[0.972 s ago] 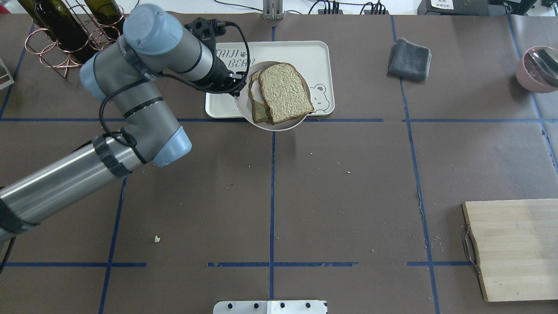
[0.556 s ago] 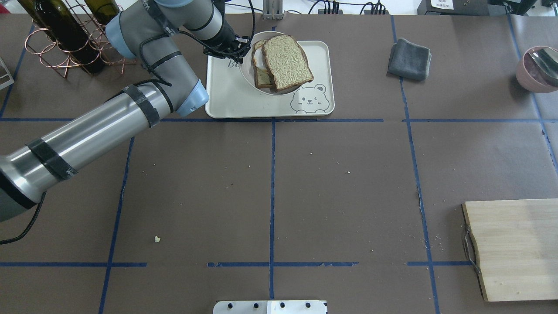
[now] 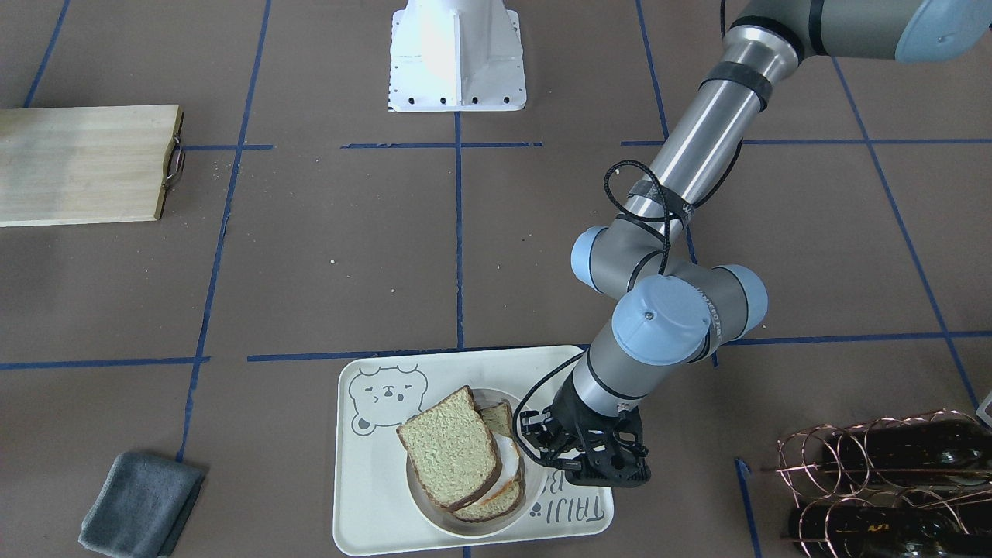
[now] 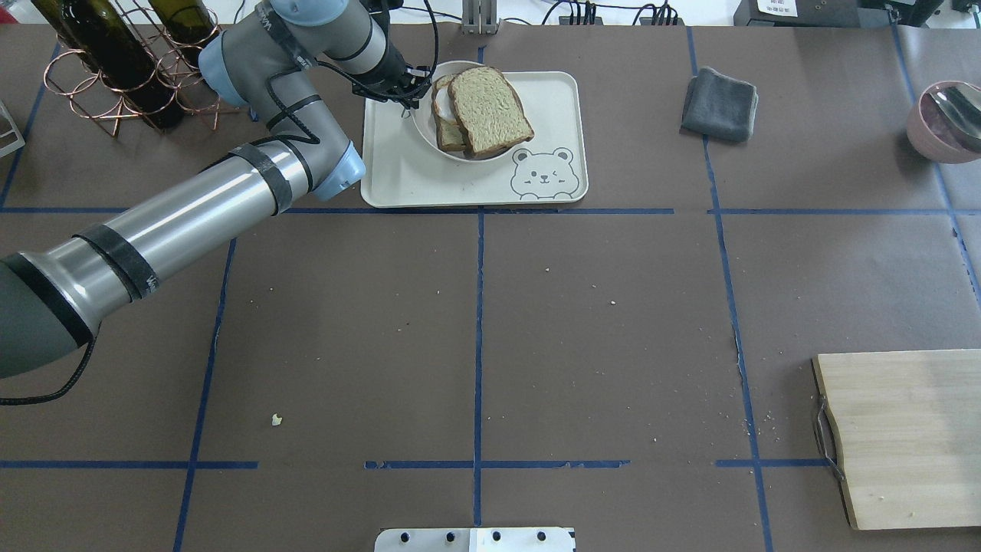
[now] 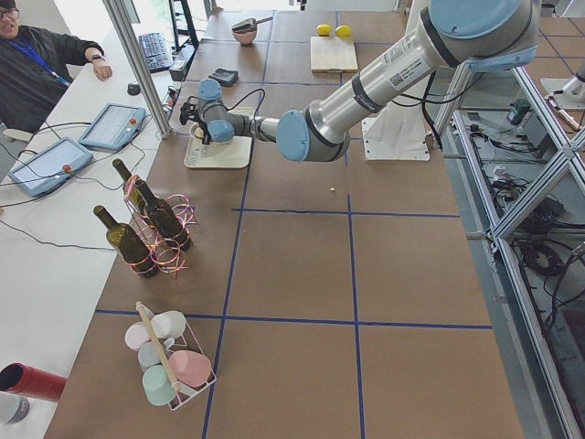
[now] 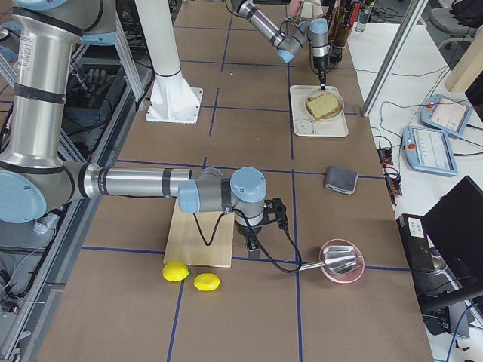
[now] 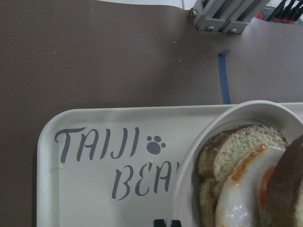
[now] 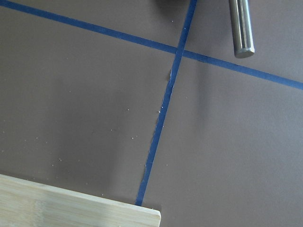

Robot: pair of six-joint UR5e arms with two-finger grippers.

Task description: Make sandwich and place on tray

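Note:
The sandwich is two tan bread slices with a fried egg between them, lying in a round white bowl. The bowl is over the far left part of the cream bear tray, low on it or resting on it; I cannot tell which. My left gripper is just starting to open at the bowl's left rim; it also shows in the front view beside the bread. My right gripper shows only in the right side view, low by the cutting board; it is open.
A wooden cutting board lies at the near right. A grey cloth lies right of the tray. A pink bowl with a spoon stands at the far right. A copper rack with wine bottles stands at the far left.
My left arm carried the bowl with the sandwich from the tray's near edge to its far left part, then a little left and lower. The grip on the rim is just starting to open.

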